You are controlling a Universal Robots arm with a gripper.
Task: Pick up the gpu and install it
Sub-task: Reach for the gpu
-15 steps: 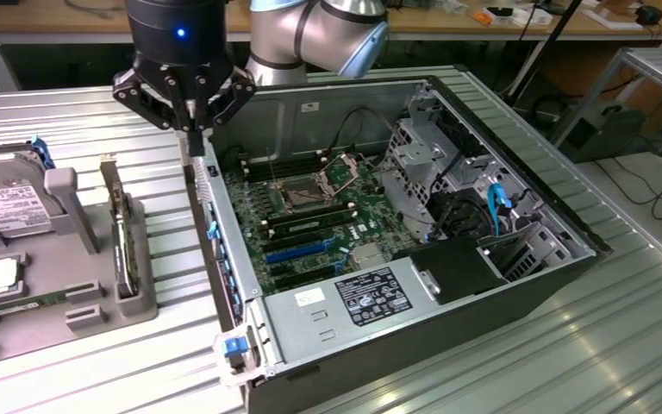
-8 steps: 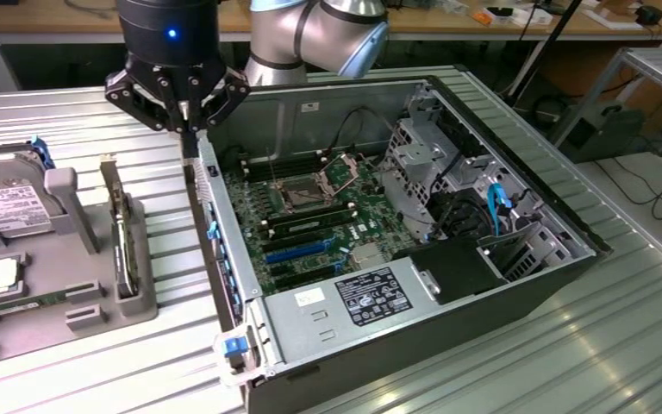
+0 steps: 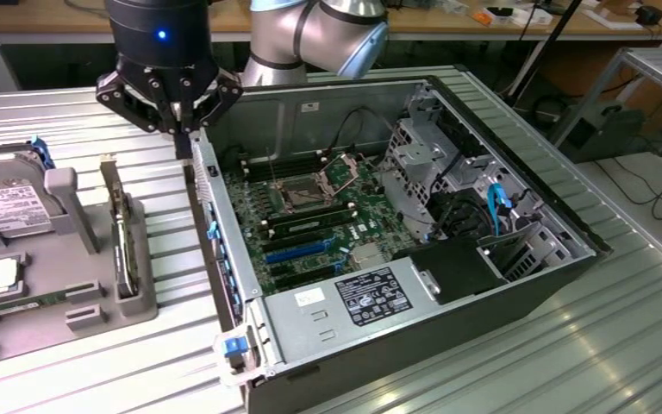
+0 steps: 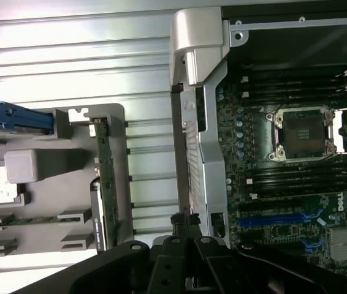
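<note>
At the exterior view's left, a grey holder lies on the ribbed metal tabletop. It carries a silver hard drive with a white label. In the holder's slot closest to the computer, the gpu stands on its long edge, and nothing touches it. In the wrist view it appears as a thin board with a pale bracket at one end. A little more to the right, the black claw hangs above the wall of the open computer case that faces the holder. Its fingers are drawn together and grip nothing. Inside the case is the green motherboard with its processor socket, then the power supply, and further right a blue cable
</note>
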